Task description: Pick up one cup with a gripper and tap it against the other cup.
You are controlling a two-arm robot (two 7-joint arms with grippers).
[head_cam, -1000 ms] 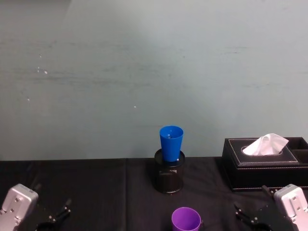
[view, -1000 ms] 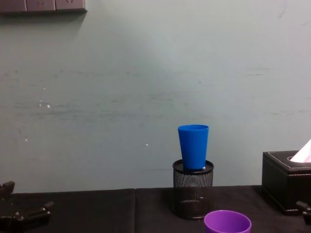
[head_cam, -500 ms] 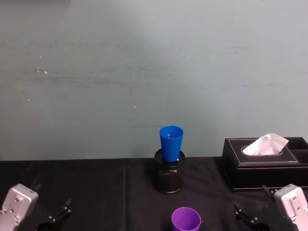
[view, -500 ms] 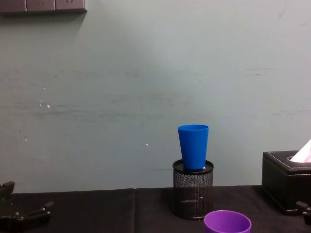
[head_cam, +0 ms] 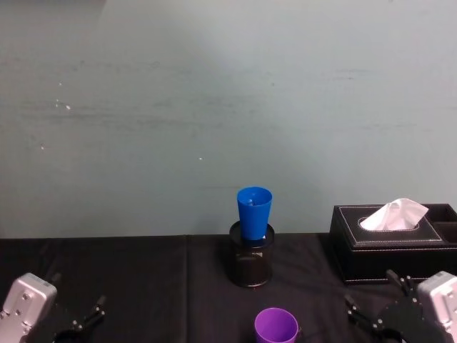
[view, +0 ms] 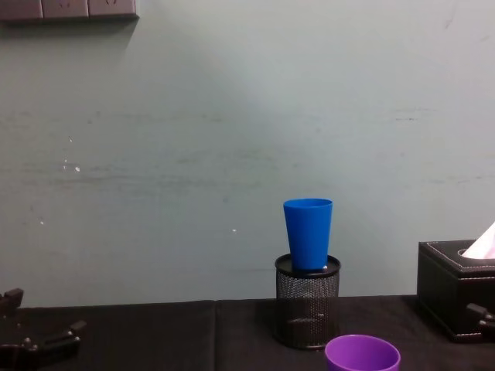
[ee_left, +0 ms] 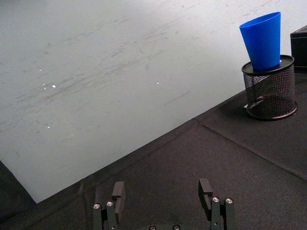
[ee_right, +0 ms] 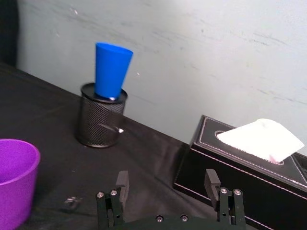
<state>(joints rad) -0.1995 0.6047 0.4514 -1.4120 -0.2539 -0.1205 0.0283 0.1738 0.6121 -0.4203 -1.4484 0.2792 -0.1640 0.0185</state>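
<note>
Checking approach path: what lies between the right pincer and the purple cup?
Only black tablecloth with one small unclear speck separates the right pincer and purple cup, seen in the right wrist view.

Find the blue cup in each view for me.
Head view: blue cup just right of centre.
Chest view: right of centre, behind the purple cup.
Left wrist view: far beyond the left gripper.
Right wrist view: beyond the purple cup.
Shared landmark: black mesh holder holding it.

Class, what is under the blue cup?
The blue cup stands upright on the closed top of an upturned black mesh pen holder; the holder's inside below it is covered.
</note>
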